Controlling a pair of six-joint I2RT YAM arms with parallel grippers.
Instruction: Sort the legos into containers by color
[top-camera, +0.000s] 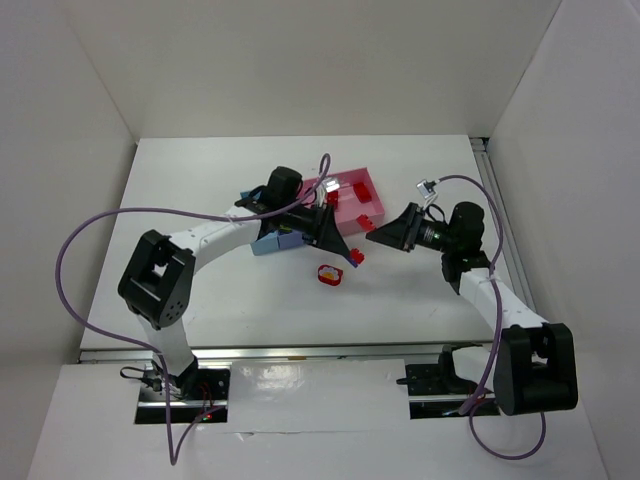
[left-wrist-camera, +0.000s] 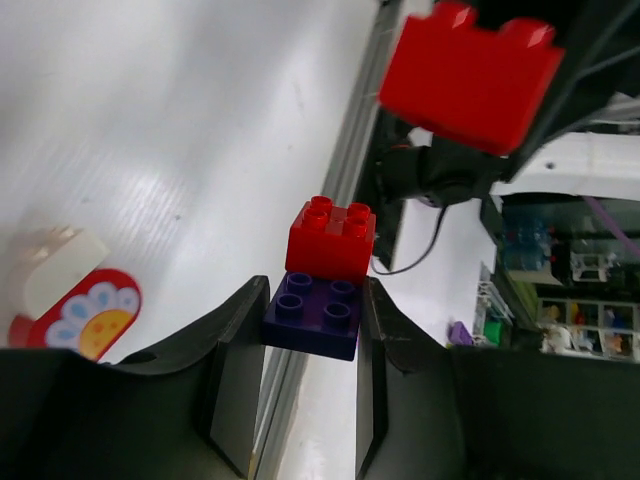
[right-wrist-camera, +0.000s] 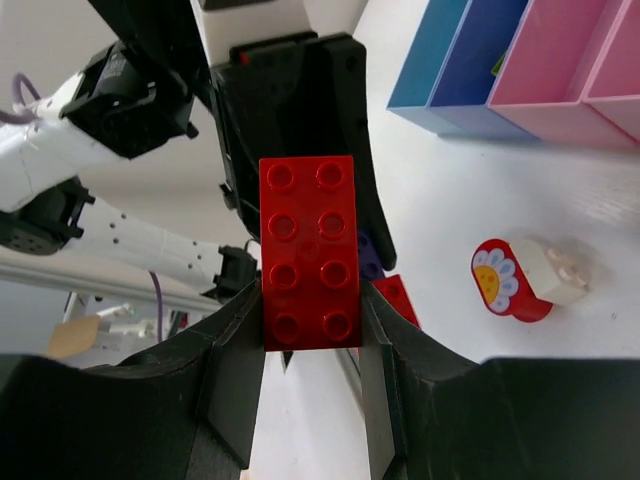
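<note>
White table (top-camera: 230, 180), plain white walls (top-camera: 300, 60), containers (top-camera: 347, 207) mid-table

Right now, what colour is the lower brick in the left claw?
Purple plastic brick; left wrist view.

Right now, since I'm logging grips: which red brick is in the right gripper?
The long eight-stud brick, held alone in the right gripper; the short four-stud one sits on a purple brick in the left gripper.
</note>
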